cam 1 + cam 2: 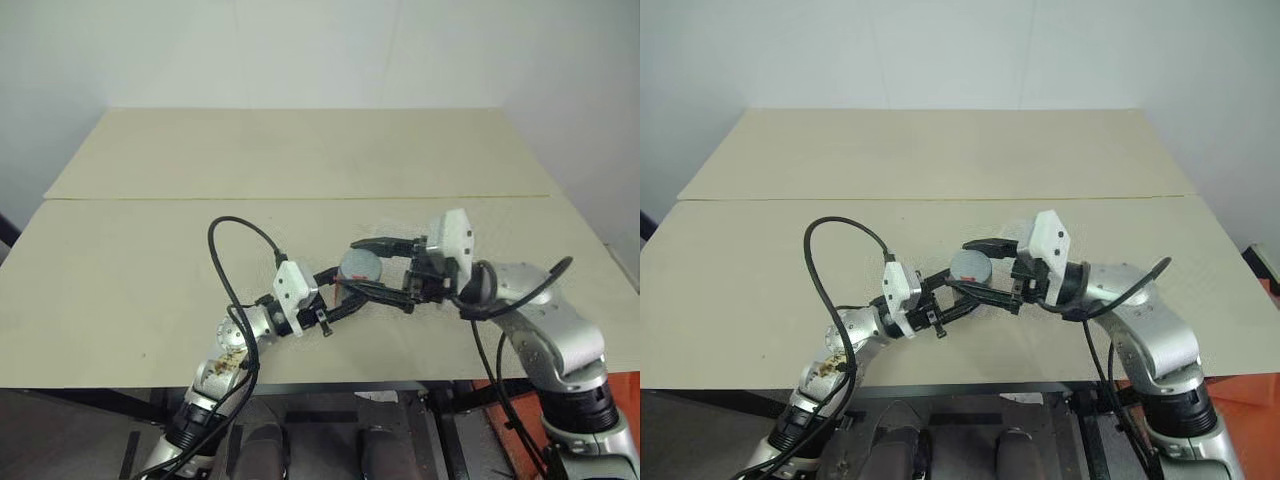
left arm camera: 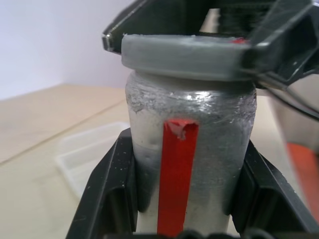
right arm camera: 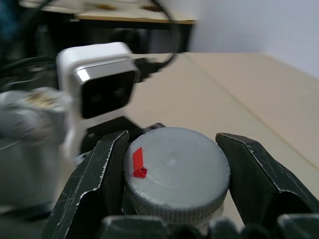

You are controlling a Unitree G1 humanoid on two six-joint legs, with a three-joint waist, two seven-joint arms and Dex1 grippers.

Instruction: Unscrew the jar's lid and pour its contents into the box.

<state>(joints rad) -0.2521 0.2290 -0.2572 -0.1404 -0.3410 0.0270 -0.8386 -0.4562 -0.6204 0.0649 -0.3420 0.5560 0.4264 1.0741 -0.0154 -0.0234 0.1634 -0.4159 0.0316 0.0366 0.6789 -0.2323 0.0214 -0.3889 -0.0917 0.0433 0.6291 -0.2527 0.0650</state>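
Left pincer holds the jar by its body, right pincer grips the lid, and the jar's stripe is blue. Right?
Not quite: the stripe on the jar is red, as the left wrist view shows. The left pincer does hold its body, and the right pincer grips the lid.

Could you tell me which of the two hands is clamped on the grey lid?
The right hand: it grips the lid, while the left hand grips the jar.

Two head cameras look down on the jar [image 1: 352,283] from above; each wrist camera sits close beside it, sharing the lid [image 3: 175,172].
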